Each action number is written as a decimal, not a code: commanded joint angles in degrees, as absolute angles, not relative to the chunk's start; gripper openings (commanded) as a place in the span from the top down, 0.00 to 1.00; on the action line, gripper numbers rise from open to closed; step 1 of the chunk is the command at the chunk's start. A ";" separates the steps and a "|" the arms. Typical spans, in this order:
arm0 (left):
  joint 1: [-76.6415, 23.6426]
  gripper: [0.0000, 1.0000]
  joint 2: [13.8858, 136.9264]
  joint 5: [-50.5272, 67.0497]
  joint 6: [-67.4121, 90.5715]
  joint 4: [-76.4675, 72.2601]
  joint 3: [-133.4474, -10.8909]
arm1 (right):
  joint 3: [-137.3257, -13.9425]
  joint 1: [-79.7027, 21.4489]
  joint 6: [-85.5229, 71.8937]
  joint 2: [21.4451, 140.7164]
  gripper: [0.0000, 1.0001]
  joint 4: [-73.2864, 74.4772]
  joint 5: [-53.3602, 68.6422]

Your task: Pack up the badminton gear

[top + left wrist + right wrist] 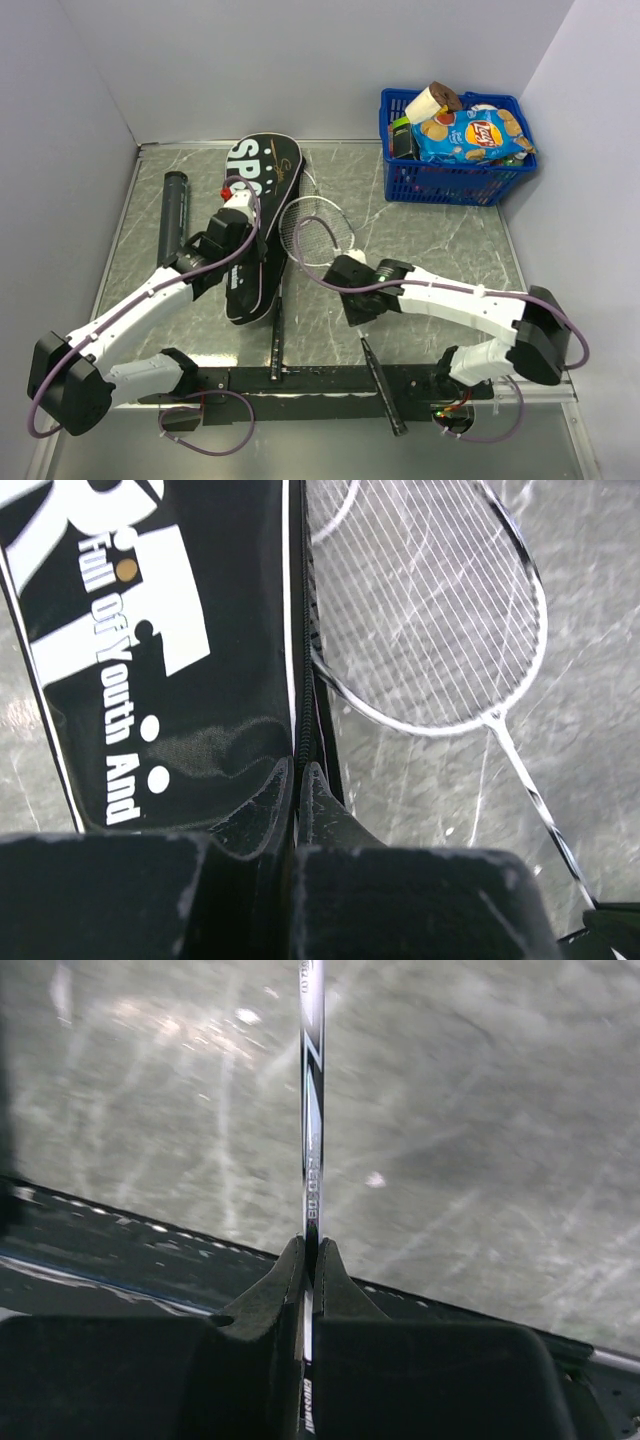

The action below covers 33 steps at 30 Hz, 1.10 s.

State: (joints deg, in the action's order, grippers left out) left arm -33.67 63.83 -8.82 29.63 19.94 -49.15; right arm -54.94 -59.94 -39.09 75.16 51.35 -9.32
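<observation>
Currently left hand [299, 772] pinches cover [150, 680] zip edge, right hand [308, 1252] clamps racket shaft [312, 1110]. Lift edge; feed head beneath left hand.

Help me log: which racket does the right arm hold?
The racket whose handle slants over the near rail; right fingers pinch its shaft. The other racket lies beside the cover.

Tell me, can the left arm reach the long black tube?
Probably, but not right away. The black tube lies uncovered close beside the left gripper. But that gripper is shut on the edge of the cover, so it must let go first.
</observation>
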 commanded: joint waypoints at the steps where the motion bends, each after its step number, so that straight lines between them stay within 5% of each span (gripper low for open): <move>1: -34.01 0.99 62.58 -6.59 29.97 16.44 -47.55 | -62.38 -61.08 -37.89 79.70 1.00 47.82 -8.62; 19: -39.55 0.99 56.17 1.23 35.94 13.53 -38.94 | -83.14 -52.75 -31.81 106.60 1.00 31.21 -10.72; 29: -39.73 0.99 50.62 1.14 38.23 15.65 -36.22 | -92.55 -45.70 -34.28 115.49 1.00 22.07 -0.97; 31: -39.81 0.99 50.89 1.06 38.41 14.94 -35.86 | -90.36 -45.79 -34.54 114.35 0.84 20.92 -0.35; 33: -39.81 0.99 51.68 0.88 38.32 13.80 -35.42 | -86.25 -45.79 -34.45 111.81 0.79 19.08 1.21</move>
State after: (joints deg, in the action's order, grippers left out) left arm -39.35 51.27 -0.78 37.15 16.97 -36.10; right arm -88.66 -44.88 -33.91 116.18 26.17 -2.13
